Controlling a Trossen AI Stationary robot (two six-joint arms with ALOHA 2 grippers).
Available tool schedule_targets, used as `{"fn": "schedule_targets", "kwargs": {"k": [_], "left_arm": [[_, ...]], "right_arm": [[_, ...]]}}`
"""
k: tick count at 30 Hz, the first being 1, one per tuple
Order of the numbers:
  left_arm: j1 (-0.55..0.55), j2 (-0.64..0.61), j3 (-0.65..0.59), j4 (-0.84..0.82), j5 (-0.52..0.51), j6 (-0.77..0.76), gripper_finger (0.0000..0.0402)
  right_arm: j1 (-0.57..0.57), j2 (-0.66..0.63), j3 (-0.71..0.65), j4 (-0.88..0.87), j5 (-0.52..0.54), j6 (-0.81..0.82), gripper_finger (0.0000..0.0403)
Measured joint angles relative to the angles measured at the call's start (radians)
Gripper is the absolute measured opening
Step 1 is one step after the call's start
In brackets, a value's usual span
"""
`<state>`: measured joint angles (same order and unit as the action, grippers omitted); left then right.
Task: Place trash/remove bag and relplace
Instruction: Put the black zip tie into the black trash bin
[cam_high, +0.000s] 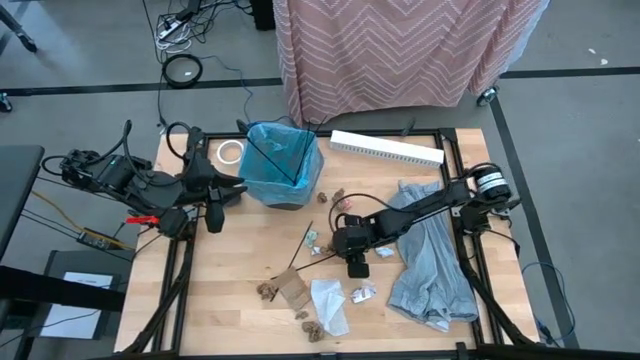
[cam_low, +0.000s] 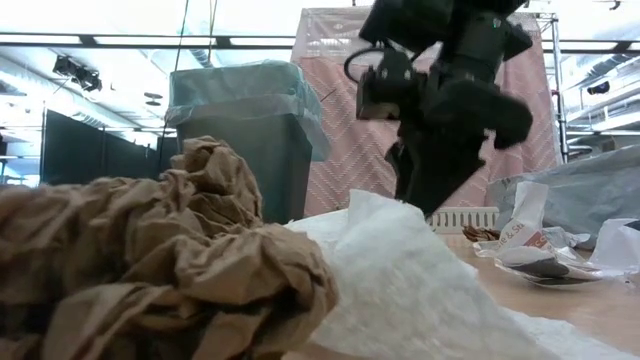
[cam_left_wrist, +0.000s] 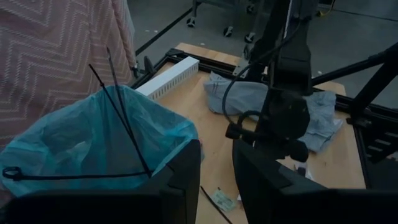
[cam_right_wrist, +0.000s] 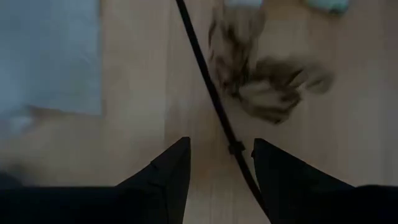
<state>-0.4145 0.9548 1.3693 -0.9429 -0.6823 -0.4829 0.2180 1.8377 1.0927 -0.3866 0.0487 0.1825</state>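
Trash lies scattered on the wooden table (cam_high: 230, 270): brown crumpled lumps (cam_high: 267, 291), a flat cardboard piece (cam_high: 294, 288), white tissue (cam_high: 329, 304) and a thin dark stick (cam_high: 299, 252). My right gripper (cam_high: 356, 266) hangs open just over the table, pointing steeply down. In the right wrist view its fingers (cam_right_wrist: 168, 174) stand on either side of the dark stick (cam_right_wrist: 208, 87), with a brown lump (cam_right_wrist: 267, 84) beyond it. My left gripper (cam_high: 214, 215) waits open beside the bin with the blue bag (cam_high: 283, 162). Dark sticks (cam_left_wrist: 118, 112) lean inside the bag (cam_left_wrist: 93, 140).
A grey cloth (cam_high: 432, 255) lies along the table's right side under the right arm. A white ribbed strip (cam_high: 386, 148) lies at the far edge and a white tape ring (cam_high: 231, 151) left of the bin. Small wrappers (cam_high: 362, 293) lie near the right gripper.
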Motion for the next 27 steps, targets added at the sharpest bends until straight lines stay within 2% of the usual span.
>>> {"fn": "schedule_targets", "kwargs": {"k": [7, 10, 13, 14, 18, 27], "left_arm": [[0.000, 0.000, 0.000, -0.014, -0.004, 0.000, 0.0101], [0.000, 0.000, 0.000, -0.025, -0.004, 0.000, 0.0101], [0.000, 0.000, 0.000, -0.024, -0.007, 0.000, 0.0101], [0.000, 0.000, 0.000, -0.024, -0.011, 0.001, 0.0101], [0.000, 0.000, 0.000, -0.030, -0.024, 0.001, 0.0101], [0.000, 0.000, 0.000, -0.038, -0.026, 0.005, 0.0101]], "right_arm": [[-0.005, 0.051, 0.005, 0.024, 0.014, 0.029, 0.0149], [-0.006, 0.048, 0.004, 0.023, 0.034, 0.050, 0.0104], [-0.012, 0.042, 0.003, 0.012, 0.040, 0.074, 0.0029], [-0.014, 0.038, 0.003, 0.005, 0.034, 0.090, 0.0017], [-0.014, 0.040, 0.033, -0.066, 0.036, 0.176, 0.0009], [0.069, 0.034, 0.238, -0.438, 0.027, 0.226, 0.0003]]}}
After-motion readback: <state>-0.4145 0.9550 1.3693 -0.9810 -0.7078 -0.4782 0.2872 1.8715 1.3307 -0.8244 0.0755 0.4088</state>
